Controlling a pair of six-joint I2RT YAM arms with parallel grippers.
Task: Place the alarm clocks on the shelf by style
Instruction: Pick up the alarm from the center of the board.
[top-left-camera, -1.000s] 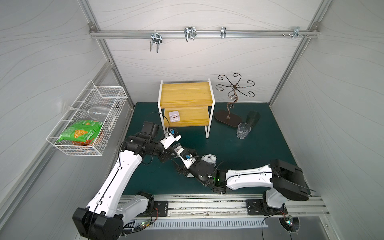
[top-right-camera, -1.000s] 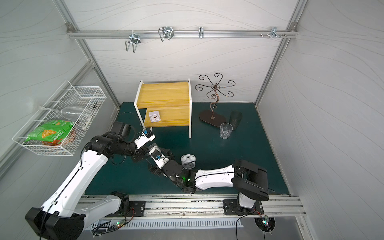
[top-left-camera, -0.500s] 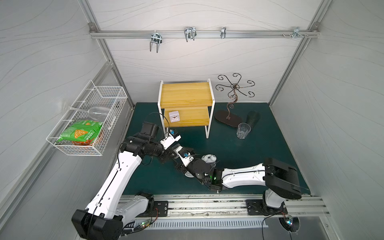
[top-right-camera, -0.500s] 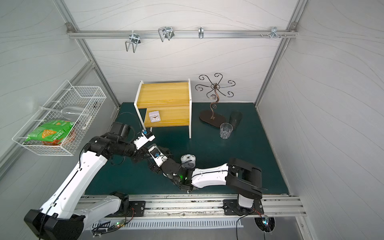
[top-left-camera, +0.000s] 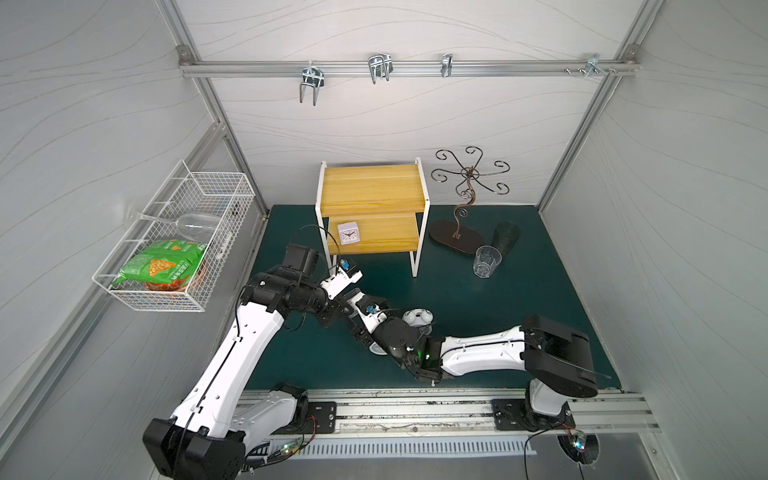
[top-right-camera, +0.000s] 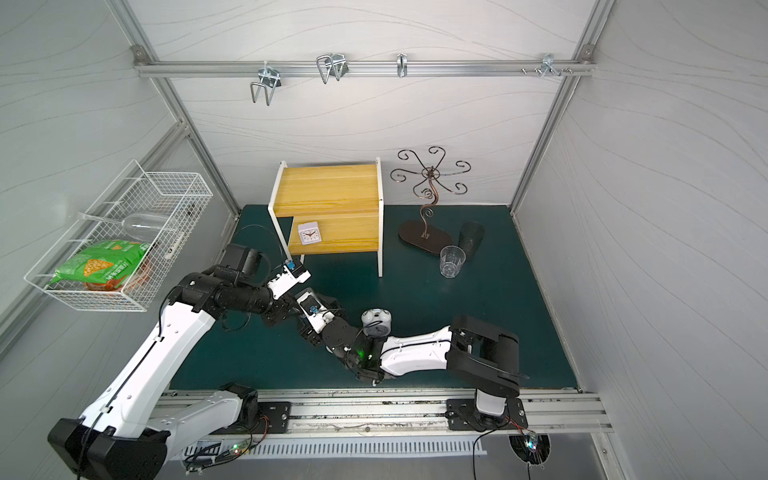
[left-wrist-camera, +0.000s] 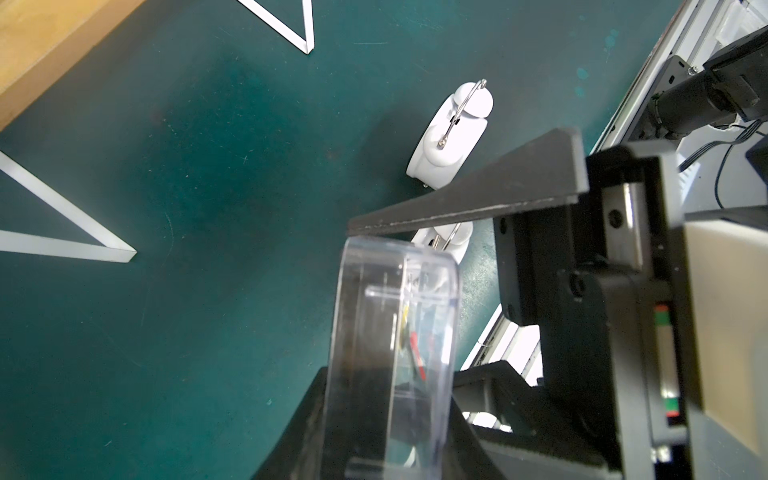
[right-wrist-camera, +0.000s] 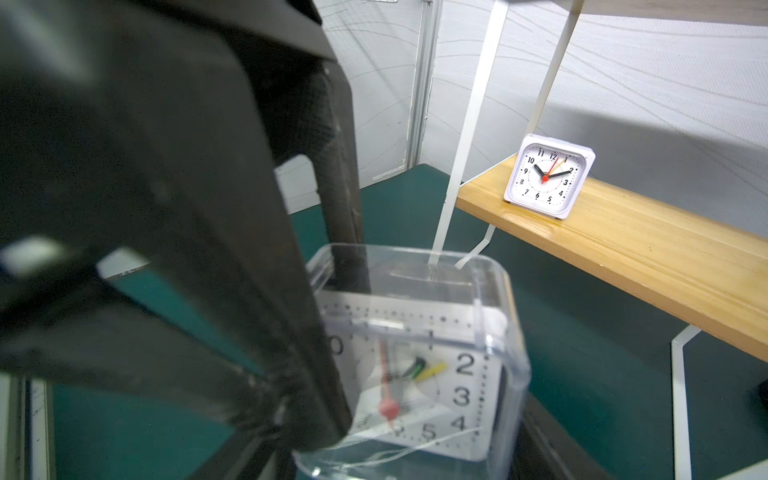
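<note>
Shelf (top-left-camera: 370, 189) at the back of the bench (top-left-camera: 478, 299) in both top views, white square clock (top-left-camera: 348, 233) on its lower board, left end; both arms meet before its left legs.

Left wrist view: left gripper (left-wrist-camera: 390, 399), jaws clamped on the clear clock (left-wrist-camera: 395, 307); a twin-bell clock (left-wrist-camera: 451, 133) on the bench beyond, a second twin-bell clock (left-wrist-camera: 446, 239) half hidden.

Right wrist view: right gripper (right-wrist-camera: 415, 407), jaws either side of the clear clock; whether they press it I cannot tell.
</note>
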